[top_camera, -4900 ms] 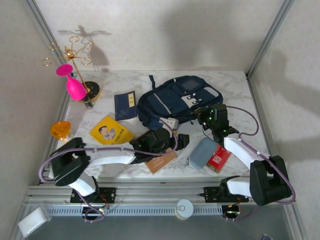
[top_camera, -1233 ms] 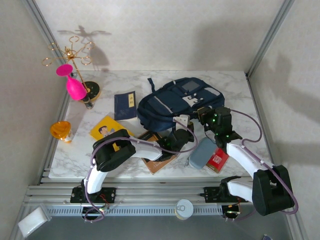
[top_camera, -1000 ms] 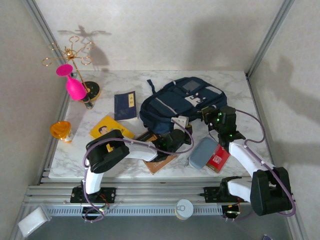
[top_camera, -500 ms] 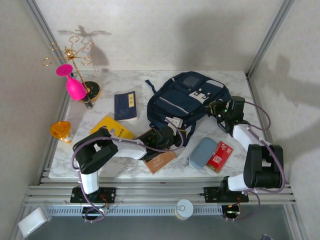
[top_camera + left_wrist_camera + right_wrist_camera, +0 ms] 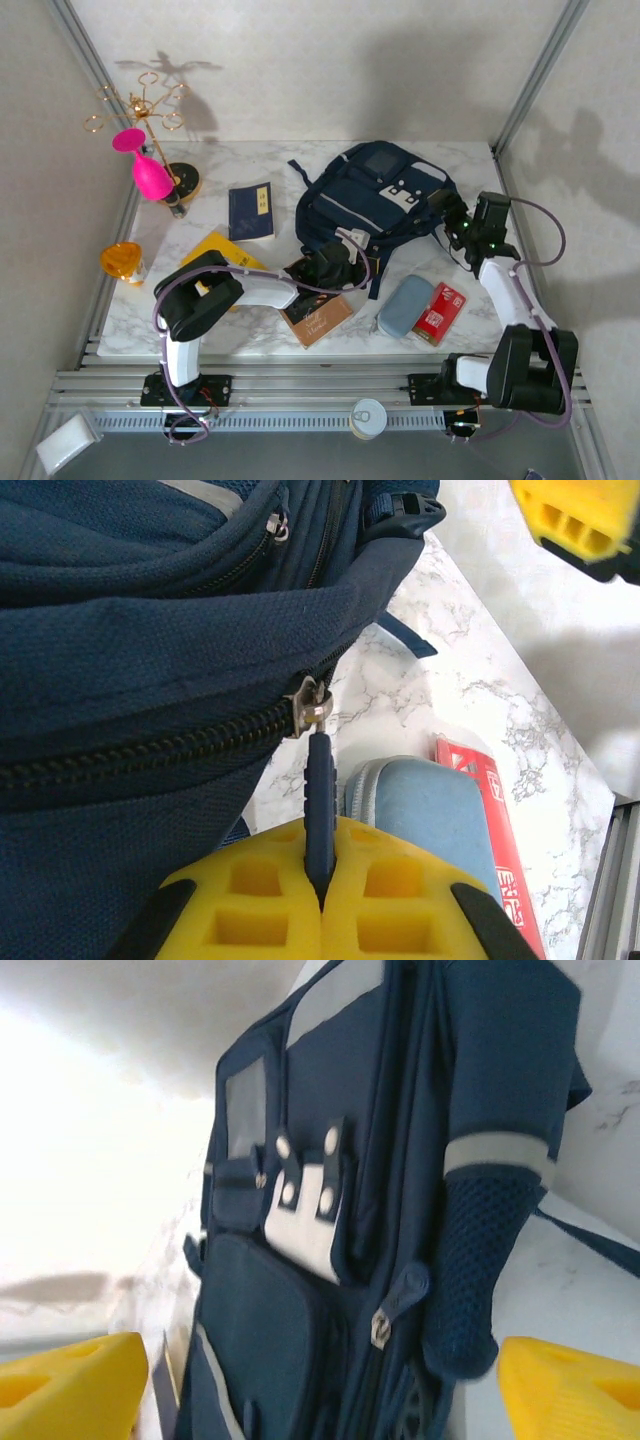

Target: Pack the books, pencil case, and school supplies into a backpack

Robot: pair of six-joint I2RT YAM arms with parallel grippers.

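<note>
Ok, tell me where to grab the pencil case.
Come straight down from above and pinch the pencil case across its narrow width, near the middle. It lies flat, long axis diagonal; mind the red pack close along its right edge.

Bright, even light, soft shadows; R wrist view overexposed top-left, backpack [image 5: 470, 1060] blurry.

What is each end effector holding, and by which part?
The left end effector pinches the backpack by its zipper pull; the right end effector is open, holding nothing.
</note>
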